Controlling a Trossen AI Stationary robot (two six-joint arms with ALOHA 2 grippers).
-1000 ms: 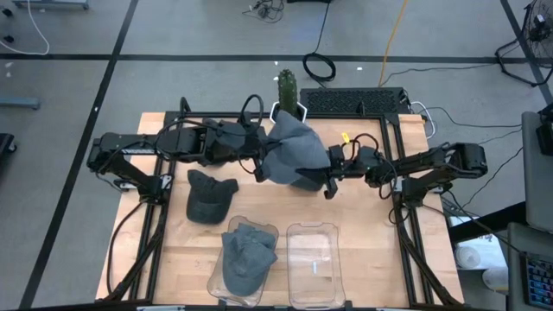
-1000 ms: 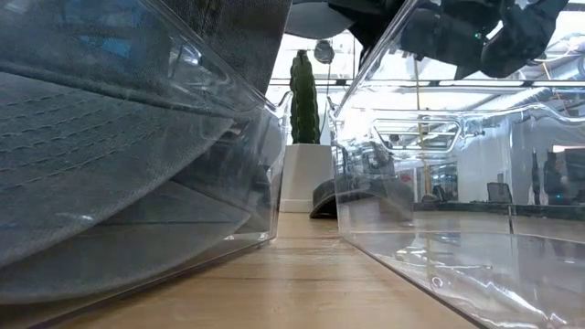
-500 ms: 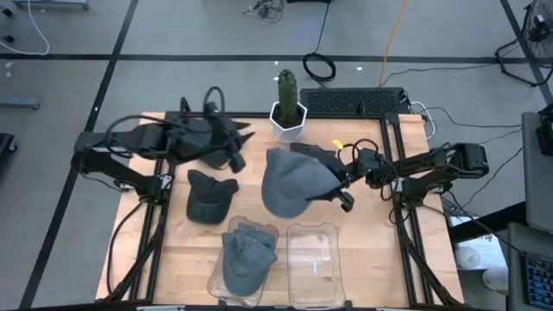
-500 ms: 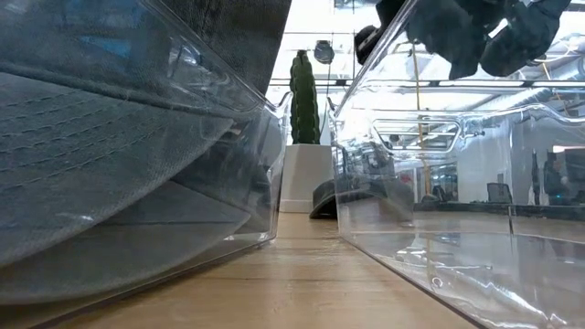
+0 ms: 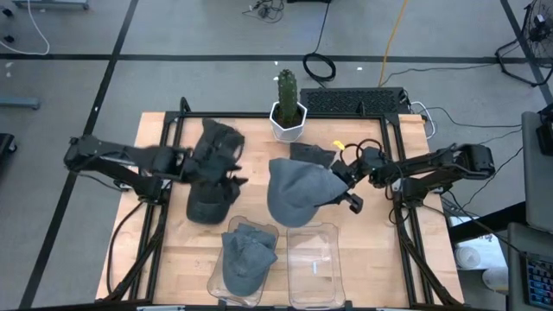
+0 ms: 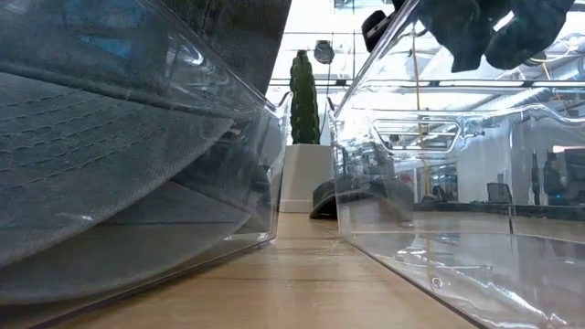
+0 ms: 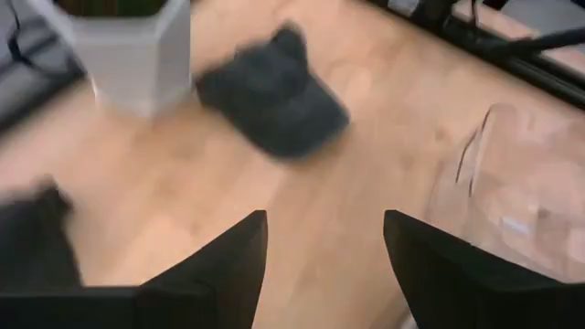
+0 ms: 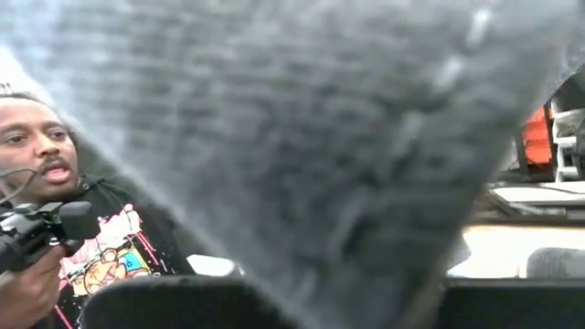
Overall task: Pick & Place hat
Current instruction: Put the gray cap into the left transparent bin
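A grey hat (image 5: pixel 295 192) hangs over the middle of the table with my right gripper (image 5: pixel 339 186) shut on it; it fills the right wrist view (image 8: pixel 302 137). My left gripper (image 5: pixel 233 179) stands open (image 7: pixel 324 219) above the table, over the far edge of a dark hat (image 5: pixel 207 206) that lies flat on the wood. Another dark hat (image 5: pixel 313 154) lies flat by the plant pot and shows in the left wrist view (image 7: pixel 274 96). A further grey hat (image 5: pixel 246 259) lies in the left clear bin (image 5: pixel 216 276). My right gripper holds the grey hat by its right-hand edge (image 5: pixel 331 183), coming about level from the table's right. The hat is lifted clear of the table and spreads out to the left of the fingers. In the wrist view the cloth hides the place of contact.
An empty clear bin (image 5: pixel 294 285) stands at the near edge beside the filled one. A white pot with a cactus (image 5: pixel 287 117) stands at the far edge. Black frame rails (image 5: pixel 155 233) run along both sides. A person (image 8: pixel 55 183) holds a hand controller beyond the table.
My left gripper has let go of the grey hat, drawn back toward the table's left, then come down and toward the near edge over the dark hat. The grey hat, first bunched between both grippers, now hangs from my right gripper alone, spread out and a little nearer the bins.
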